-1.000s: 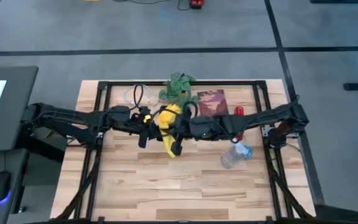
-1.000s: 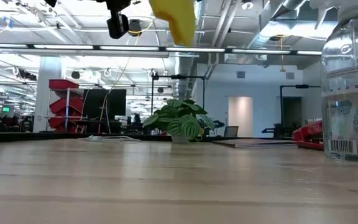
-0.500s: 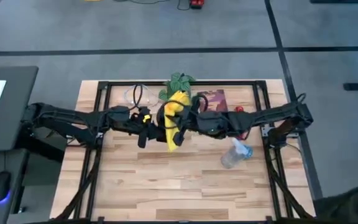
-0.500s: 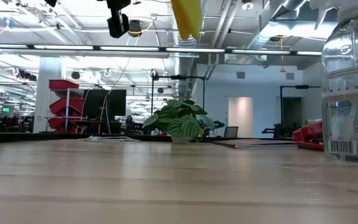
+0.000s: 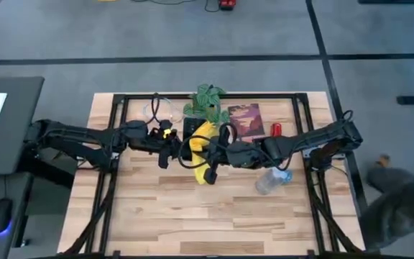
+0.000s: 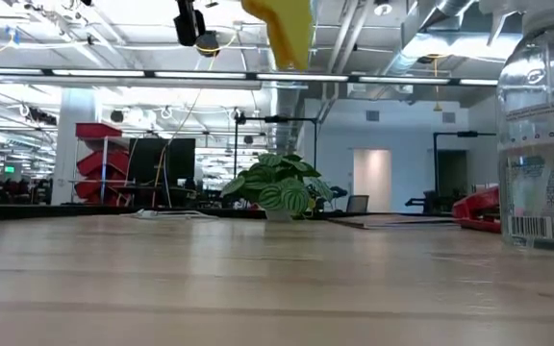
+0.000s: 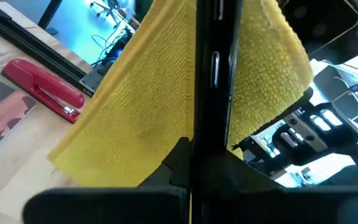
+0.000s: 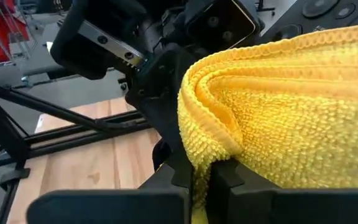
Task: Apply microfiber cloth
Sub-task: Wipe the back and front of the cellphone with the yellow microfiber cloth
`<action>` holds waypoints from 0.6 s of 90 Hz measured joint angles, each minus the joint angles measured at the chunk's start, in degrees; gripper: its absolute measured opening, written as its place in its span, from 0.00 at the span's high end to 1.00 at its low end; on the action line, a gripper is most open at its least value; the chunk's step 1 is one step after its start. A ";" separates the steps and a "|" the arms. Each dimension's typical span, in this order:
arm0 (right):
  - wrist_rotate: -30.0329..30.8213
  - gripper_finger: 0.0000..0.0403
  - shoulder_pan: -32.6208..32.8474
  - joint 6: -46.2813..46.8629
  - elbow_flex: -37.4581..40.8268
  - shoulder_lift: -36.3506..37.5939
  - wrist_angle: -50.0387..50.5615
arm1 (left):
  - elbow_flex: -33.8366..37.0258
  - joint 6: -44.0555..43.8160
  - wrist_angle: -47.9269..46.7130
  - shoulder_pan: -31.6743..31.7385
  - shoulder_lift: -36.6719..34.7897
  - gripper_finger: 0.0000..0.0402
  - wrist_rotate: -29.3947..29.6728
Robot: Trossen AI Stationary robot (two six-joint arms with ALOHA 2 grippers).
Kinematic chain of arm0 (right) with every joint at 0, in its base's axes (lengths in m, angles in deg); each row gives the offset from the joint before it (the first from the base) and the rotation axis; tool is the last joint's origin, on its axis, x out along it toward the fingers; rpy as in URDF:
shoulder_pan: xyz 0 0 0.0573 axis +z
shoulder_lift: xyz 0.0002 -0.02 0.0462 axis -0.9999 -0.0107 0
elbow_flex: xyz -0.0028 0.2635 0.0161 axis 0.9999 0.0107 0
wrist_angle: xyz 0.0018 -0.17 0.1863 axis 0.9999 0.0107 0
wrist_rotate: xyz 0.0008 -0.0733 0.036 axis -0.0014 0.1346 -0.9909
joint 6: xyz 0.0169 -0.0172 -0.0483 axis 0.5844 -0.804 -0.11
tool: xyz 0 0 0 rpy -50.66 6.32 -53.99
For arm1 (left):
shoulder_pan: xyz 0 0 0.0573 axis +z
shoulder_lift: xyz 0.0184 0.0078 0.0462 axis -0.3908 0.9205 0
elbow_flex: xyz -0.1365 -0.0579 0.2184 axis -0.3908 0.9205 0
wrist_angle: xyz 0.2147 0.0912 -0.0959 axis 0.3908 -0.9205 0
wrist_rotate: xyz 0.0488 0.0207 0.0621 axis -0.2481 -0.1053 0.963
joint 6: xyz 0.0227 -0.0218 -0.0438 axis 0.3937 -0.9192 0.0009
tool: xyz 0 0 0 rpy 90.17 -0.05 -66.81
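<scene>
Both arms are meeting above the middle of the wooden worktop (image 5: 157, 216). The right gripper (image 5: 208, 157) is holding the microfiber cloth (image 5: 203, 140) in the air — its jaws are pinched narrow on a bunched fold of the yellow fabric (image 8: 278, 112), which is bulging out above and to either side of them. The left gripper (image 5: 169, 144) is holding a black smartphone (image 7: 215, 81) edge-on between its jaws, the phone's thin side facing the left wrist camera. The cloth (image 7: 148, 106) is lying against the far side of the phone, spreading out on both sides of the dark edge and touching it. In the low view the cloth (image 6: 282, 27) is hanging near the top of the picture, well clear of the worktop surface. A potted plant (image 5: 205, 101), a dark red booklet (image 5: 246, 119) and a red stapler (image 5: 277, 129) are lying along the far side of the worktop — a clear spray bottle (image 5: 272, 178) is lying below the right arm.
</scene>
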 joint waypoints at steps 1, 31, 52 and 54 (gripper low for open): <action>0.21 1.00 0.01 -0.12 0.02 0.14 0.45 | 0.00 -0.01 -0.10 0.02 0.00 0.99 0.13; -4.08 1.00 -0.13 0.55 0.27 1.71 3.27 | -0.42 -0.57 2.33 0.11 -0.26 0.99 1.95; -3.96 1.00 -1.89 4.75 0.35 -2.24 -5.14 | -0.44 -0.70 3.11 0.12 -0.28 0.99 3.55; -3.93 1.00 -2.14 5.96 0.34 -2.62 -5.74 | -0.44 -0.69 3.15 0.12 -0.28 0.99 4.10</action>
